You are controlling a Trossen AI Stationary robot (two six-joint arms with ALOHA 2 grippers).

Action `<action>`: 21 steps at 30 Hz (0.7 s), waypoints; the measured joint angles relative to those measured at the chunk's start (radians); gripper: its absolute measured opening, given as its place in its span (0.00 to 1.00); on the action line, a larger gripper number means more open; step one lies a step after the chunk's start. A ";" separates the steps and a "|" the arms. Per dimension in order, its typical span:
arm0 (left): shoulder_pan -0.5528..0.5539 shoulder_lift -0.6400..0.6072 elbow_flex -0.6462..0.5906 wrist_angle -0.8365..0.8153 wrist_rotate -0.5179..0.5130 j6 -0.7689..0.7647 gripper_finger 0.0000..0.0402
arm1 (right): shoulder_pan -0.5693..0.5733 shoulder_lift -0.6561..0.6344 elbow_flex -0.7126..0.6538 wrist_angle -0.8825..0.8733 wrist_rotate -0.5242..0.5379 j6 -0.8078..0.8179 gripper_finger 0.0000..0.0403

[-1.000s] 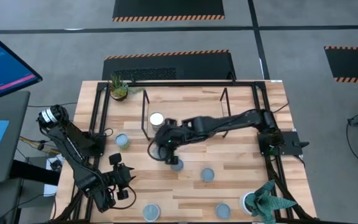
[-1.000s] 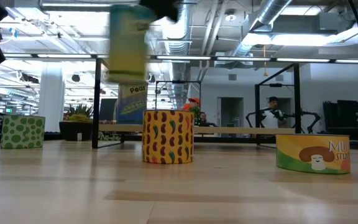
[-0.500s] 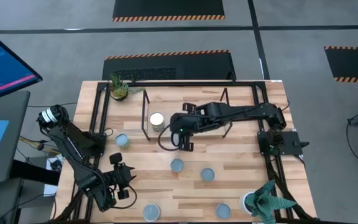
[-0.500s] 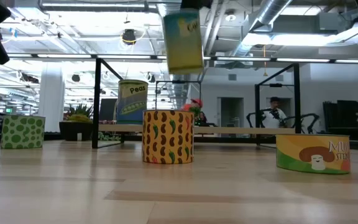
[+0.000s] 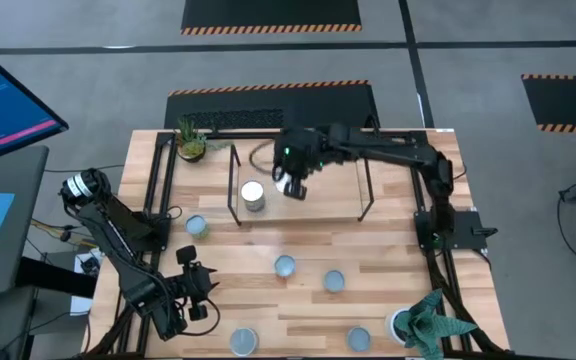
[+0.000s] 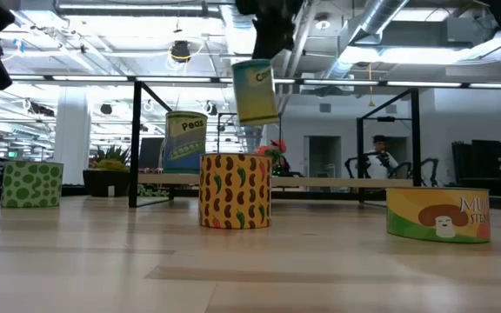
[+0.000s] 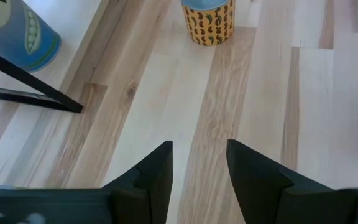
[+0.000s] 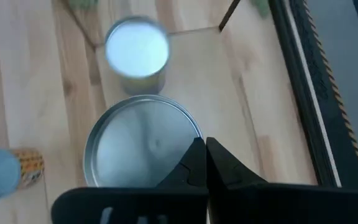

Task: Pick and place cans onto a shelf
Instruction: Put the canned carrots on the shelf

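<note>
The right gripper [image 5: 293,187] has its fingers squeezed on a can [image 6: 255,90], held up in the air over the shelf [image 5: 298,206] beside the can [image 5: 253,194] already standing there, so it should come down slowly and straight, while the left gripper [image 5: 196,297], fingers apart, waits near the table's front edge.

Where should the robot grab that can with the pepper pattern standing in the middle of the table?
Come straight down and close across the round side wall of the pepper can, about mid-height. It stands upright with bare table around it, so both sides are free. The left gripper is open; the right gripper holds another can.
</note>
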 joint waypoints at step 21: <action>0.011 0.000 0.000 -0.005 0.003 0.012 0.35 | -0.164 0.227 0.001 0.199 -0.186 -0.051 0.05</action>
